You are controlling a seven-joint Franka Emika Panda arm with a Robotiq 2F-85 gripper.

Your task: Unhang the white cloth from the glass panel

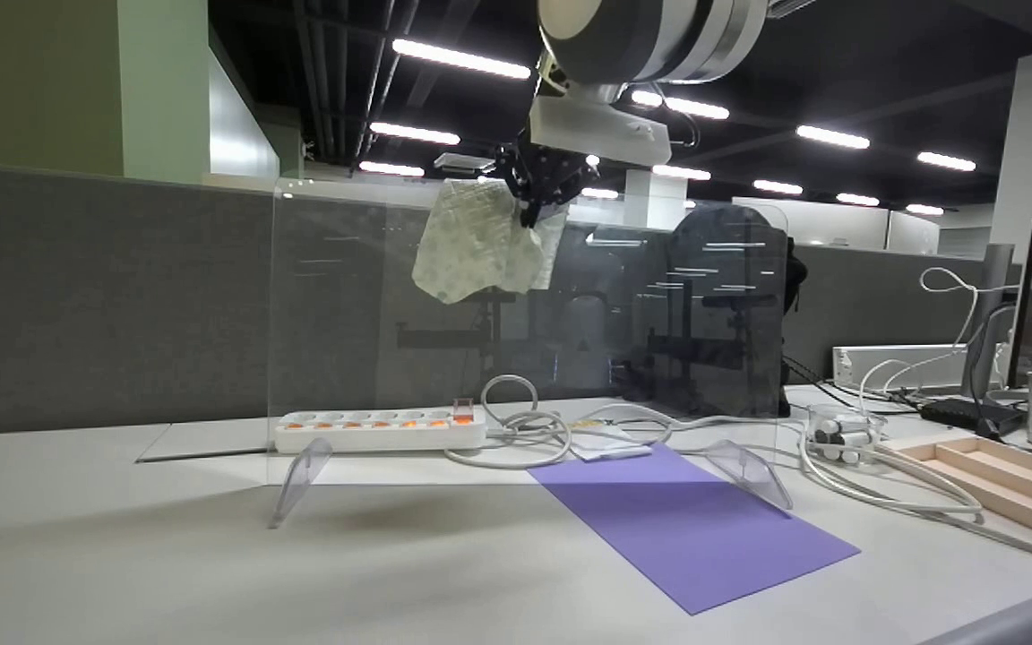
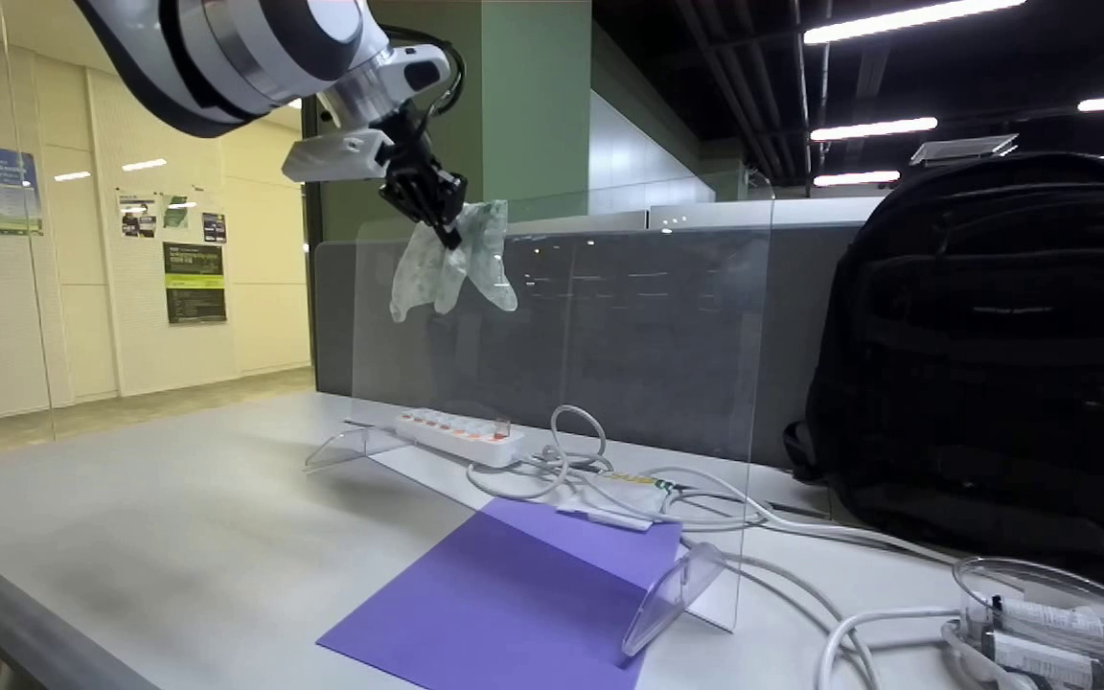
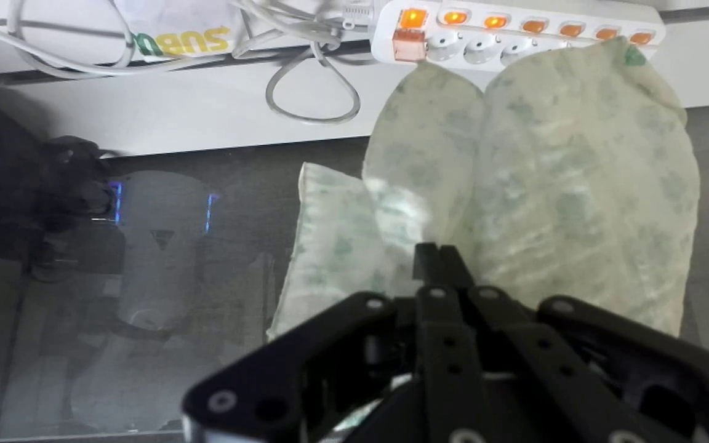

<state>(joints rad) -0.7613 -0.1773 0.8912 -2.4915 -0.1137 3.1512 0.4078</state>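
Observation:
The white cloth point(image 1: 458, 246) hangs at the top edge of the glass panel point(image 1: 337, 313), left of the panel's middle in an exterior view. My gripper point(image 1: 528, 215) comes down from above with its fingertips at the cloth's upper part. From another angle, the cloth point(image 2: 421, 273) flares out in folds below the gripper point(image 2: 451, 238). In the wrist view the fingers of the gripper point(image 3: 439, 249) are together, and creases of the cloth point(image 3: 582, 184) run into the tips, so it looks pinched. The fabric right between the pads is hidden.
Two clear feet point(image 1: 301, 479) hold the panel upright on the white table. A purple mat point(image 1: 695, 528) lies partly under it. Behind stand a power strip point(image 1: 382, 436), loose cables point(image 1: 534, 439), a grey partition point(image 1: 104, 296) and a black backpack point(image 2: 993, 364). A wooden tray point(image 1: 1000, 484) sits to one side.

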